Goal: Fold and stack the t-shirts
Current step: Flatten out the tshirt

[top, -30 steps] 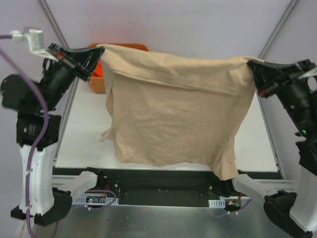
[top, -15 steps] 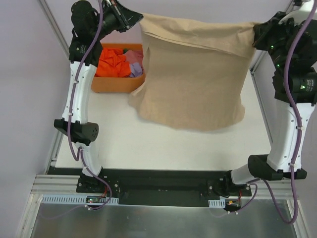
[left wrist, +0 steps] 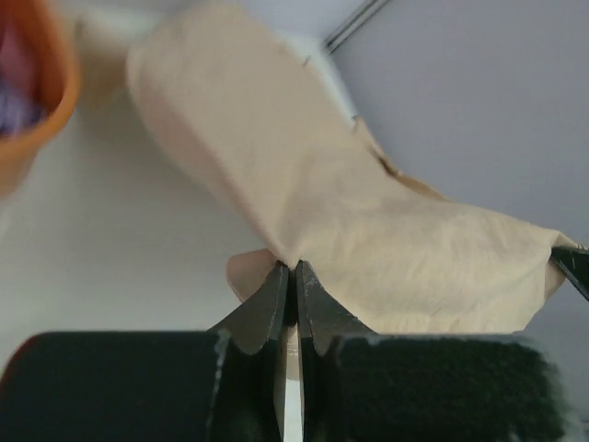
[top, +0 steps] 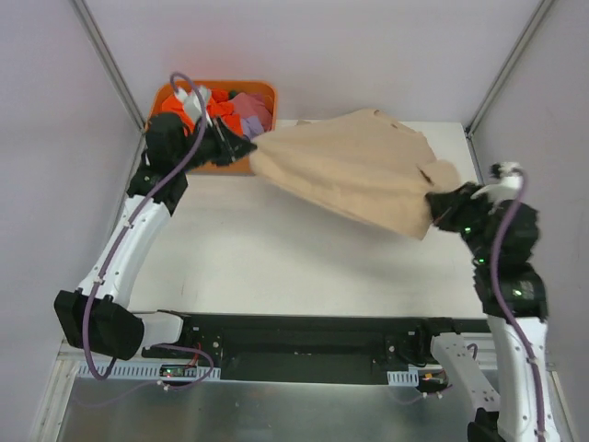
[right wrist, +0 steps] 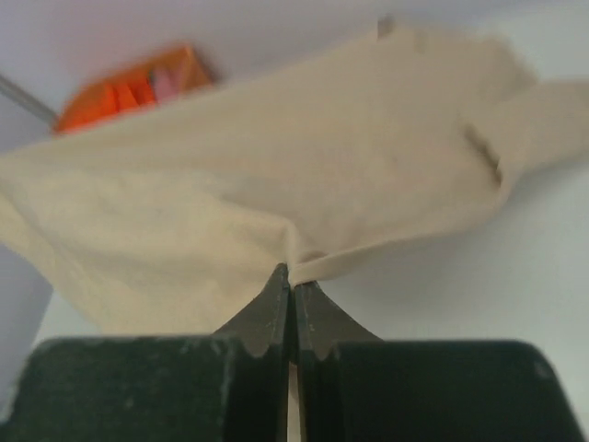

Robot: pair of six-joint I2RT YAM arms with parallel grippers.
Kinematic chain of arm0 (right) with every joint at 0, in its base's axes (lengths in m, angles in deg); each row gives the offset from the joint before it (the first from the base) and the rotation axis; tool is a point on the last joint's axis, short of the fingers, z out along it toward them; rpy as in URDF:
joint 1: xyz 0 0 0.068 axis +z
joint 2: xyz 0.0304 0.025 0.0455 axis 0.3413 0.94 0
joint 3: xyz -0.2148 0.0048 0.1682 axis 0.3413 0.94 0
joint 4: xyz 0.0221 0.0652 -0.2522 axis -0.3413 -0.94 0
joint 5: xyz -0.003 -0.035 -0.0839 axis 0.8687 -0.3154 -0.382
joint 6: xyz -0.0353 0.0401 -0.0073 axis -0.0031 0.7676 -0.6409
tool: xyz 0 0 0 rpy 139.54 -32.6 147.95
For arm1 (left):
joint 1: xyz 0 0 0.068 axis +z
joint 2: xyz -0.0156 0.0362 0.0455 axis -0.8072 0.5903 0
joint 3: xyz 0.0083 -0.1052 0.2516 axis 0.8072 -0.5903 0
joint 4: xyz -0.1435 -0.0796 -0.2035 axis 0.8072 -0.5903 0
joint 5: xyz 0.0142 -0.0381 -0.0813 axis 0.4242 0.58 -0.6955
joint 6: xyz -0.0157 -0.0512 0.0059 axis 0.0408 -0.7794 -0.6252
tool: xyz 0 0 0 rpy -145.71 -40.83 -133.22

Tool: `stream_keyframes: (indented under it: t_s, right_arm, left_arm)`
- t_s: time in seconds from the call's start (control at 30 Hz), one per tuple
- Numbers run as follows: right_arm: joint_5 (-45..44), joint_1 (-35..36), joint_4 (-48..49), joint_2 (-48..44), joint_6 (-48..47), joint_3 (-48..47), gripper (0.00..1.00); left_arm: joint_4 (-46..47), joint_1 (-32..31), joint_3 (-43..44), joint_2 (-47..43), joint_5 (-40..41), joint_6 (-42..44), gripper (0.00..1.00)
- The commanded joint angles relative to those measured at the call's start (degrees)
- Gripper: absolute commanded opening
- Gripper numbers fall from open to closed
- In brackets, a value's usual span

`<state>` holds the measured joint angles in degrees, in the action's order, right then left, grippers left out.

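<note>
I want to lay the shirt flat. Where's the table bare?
Bare: near half of the table, between its near edge and the beige t-shirt. Crowded: the far side, where the left gripper and right gripper hold that shirt beside the orange tub.

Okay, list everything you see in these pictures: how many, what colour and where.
beige t-shirt: one, beige, stretched between the two tools over the far part of the table.
orange t-shirt: one, orange, in the tub.
purple t-shirt: one, lilac, in the tub beside the orange one.
tub: one, orange, far left corner.
table: one, white, under everything.
left tool: one, black, shut on the beige t-shirt, near the tub.
right tool: one, black, shut on the beige t-shirt, right side.
</note>
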<state>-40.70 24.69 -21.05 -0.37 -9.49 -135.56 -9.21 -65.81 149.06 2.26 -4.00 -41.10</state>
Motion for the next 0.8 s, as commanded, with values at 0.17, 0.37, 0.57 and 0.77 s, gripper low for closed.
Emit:
stream_keyframes:
  t_s: [0.17, 0.37, 0.57, 0.77]
  right_arm:
    - [7.72, 19.75, 0.57, 0.52, 22.94, 35.5, 0.09]
    - [4.29, 31.12, 1.65, 12.63, 24.64, 34.92, 0.36]
    - [-18.8, 31.48, -6.89, 13.71, 15.76, 24.19, 0.98]
    - [-23.51, 27.45, 8.29, 19.22, 5.92, 23.13, 0.96]
  left_arm:
    - [-2.66, 0.83, -34.06, -3.07, 19.9, 4.84, 0.06]
    - [-10.65, 1.97, -33.3, -2.01, 33.17, 2.99, 0.63]
    - [-14.62, 1.97, -31.79, -6.92, 32.16, 1.59, 0.99]
    - [-12.86, -4.34, -35.39, -7.73, 20.36, -2.28, 0.99]
